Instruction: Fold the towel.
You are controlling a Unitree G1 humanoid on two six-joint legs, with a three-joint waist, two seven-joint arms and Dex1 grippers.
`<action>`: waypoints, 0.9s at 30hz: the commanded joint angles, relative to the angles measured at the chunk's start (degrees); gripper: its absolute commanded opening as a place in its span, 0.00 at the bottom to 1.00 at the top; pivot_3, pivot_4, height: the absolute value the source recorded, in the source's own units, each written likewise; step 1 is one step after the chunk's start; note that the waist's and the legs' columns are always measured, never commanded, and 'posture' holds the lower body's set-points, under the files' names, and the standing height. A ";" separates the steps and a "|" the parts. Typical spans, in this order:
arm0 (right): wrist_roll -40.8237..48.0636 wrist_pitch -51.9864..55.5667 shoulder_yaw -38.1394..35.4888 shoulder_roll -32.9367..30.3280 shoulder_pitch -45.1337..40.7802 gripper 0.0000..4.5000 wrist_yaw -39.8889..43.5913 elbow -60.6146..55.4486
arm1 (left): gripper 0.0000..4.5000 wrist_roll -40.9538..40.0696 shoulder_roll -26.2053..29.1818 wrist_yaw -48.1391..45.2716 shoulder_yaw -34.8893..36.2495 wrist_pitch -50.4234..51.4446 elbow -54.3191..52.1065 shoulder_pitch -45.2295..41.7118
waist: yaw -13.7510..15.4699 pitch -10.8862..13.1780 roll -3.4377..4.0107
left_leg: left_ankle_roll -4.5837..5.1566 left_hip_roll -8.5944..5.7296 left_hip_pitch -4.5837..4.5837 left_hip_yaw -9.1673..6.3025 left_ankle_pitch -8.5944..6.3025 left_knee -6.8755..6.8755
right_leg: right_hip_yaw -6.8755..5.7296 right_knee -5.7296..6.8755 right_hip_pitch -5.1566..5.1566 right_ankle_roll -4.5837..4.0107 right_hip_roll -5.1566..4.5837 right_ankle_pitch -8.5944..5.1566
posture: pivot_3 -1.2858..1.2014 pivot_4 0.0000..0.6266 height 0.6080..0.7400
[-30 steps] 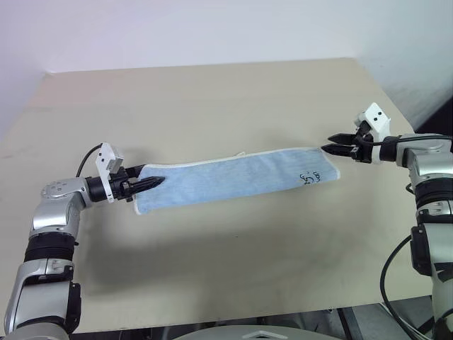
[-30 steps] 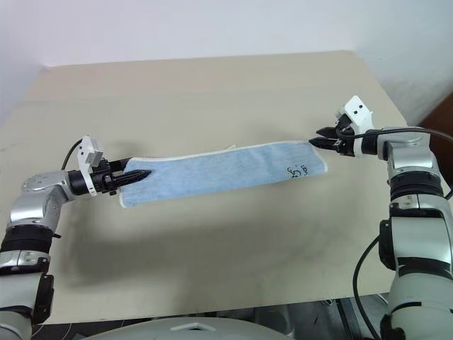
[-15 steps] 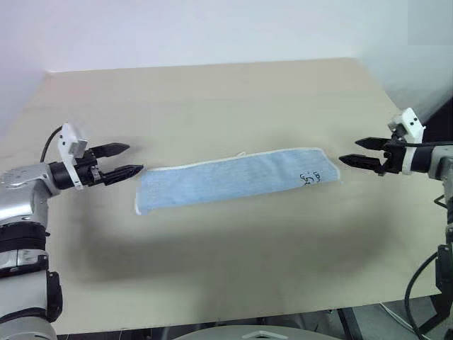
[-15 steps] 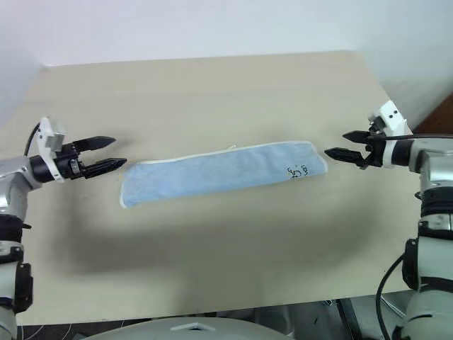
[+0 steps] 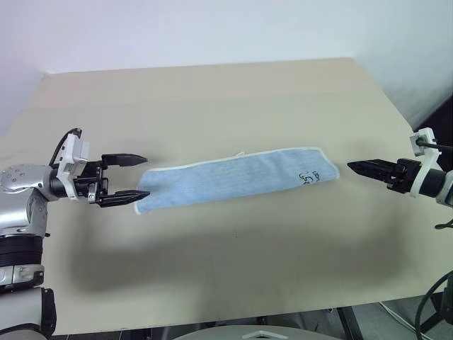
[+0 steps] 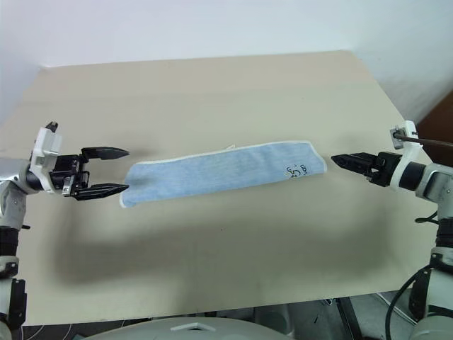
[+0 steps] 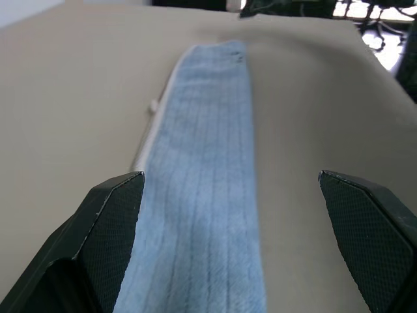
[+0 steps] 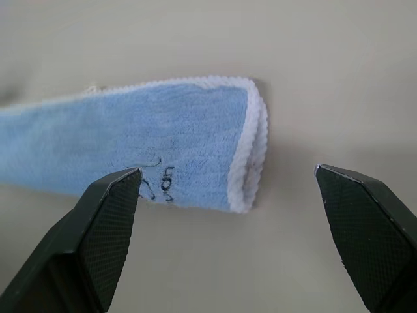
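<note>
The towel [image 5: 233,177] lies flat on the beige table [image 5: 233,262] as a long narrow light blue strip with a white stitched border. Small dark marks [image 5: 309,177] sit near its right end. My left gripper [image 5: 147,176] is open just off the towel's left end, and the strip runs away from it in the left wrist view [image 7: 208,195]. Past the right end my right gripper [image 6: 340,160] points at the towel with a small gap. Its fingers [image 8: 104,228] stand open in the right wrist view, and the doubled towel end [image 8: 251,150] lies ahead. Neither gripper holds anything.
The table's front edge [image 5: 233,315] runs close below the arms. Its right edge [image 5: 396,106] slants away behind the right gripper. A white wall [image 5: 212,28] stands beyond the far edge. Bare tabletop surrounds the towel.
Both grippers have opened and drawn back from the towel's ends, the left toward the left, the right toward the right and nearer. The towel has stayed where it lay.
</note>
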 commanded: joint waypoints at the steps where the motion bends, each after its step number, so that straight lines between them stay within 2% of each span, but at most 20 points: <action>1: 6.50 10.53 -9.02 6.16 2.44 0.99 -9.93 -7.81 | 1.00 -2.58 1.78 -0.27 -0.41 -2.04 -1.91 0.58 | 0.06 -0.01 -0.01 | 0.00 0.02 0.00 0.00 0.00 -0.03 | -0.01 -0.01 0.00 -0.02 0.00 0.01 | 0.52 0.24 1.00; 4: 9.38 16.81 -14.77 13.57 4.52 0.99 -18.59 -14.17 | 1.00 -3.03 1.98 -0.27 -1.03 -2.94 -1.56 0.55 | 0.17 -0.02 0.02 | 0.00 0.03 0.00 0.00 0.00 -0.07 | -0.03 -0.04 -0.01 -0.04 0.00 0.03 | 0.52 0.24 1.00; 9: 11.67 19.97 -20.26 23.27 6.43 0.99 -29.09 -21.27 | 1.00 -3.55 1.65 -0.27 -2.08 -3.01 -1.32 0.57 | 0.22 -0.04 0.03 | 0.03 0.03 -0.01 0.02 -0.01 -0.16 | -0.05 -0.33 0.07 -0.09 0.03 0.07 | 0.52 0.24 1.00; 15: 14.04 19.71 -23.63 28.81 6.54 0.99 -36.42 -23.80 | 1.00 -3.15 -0.18 -0.27 -2.56 -2.98 -1.79 1.03 | 0.09 -0.05 0.02 | 0.14 0.03 0.00 0.04 0.01 -0.21 | -0.10 -0.59 0.16 -0.20 0.07 0.18 | 0.52 0.24 1.00; 23: 15.98 14.54 -23.34 34.16 5.76 0.99 -42.83 -22.79 | 1.00 -2.24 -2.53 0.65 -2.47 -2.43 -2.38 0.87 | -0.29 -0.14 -0.10 | 0.25 0.05 0.21 0.06 0.06 -0.20 | -0.11 -0.65 0.40 -0.20 0.12 0.20 | 0.52 0.24 1.00; 27: 17.23 12.29 -22.49 36.71 3.94 0.99 -45.62 -21.14 | 1.00 -1.84 -3.30 1.23 -2.62 -2.42 -2.53 0.86 | -1.36 -0.16 -0.12 | 0.17 0.05 0.38 0.06 0.00 -0.19 | -0.10 -0.75 0.45 -0.27 0.11 0.24 | 0.52 0.24 1.00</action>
